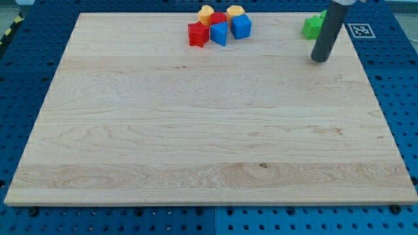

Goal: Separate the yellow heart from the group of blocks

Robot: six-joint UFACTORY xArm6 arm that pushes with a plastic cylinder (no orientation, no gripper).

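Observation:
A tight group of blocks sits at the view's top edge of the board, a little right of centre. In it are a yellow block that looks like the heart at the group's upper left, a second yellow block at the upper right, and a red block between them. In front of these are a blue cube, another blue block and a red star-like block. My tip rests on the board far to the right of the group, touching no block.
Two green blocks lie together near the board's top right, just left of the rod and partly hidden by it. The board's right edge is close to my tip. A blue pegboard surrounds the board.

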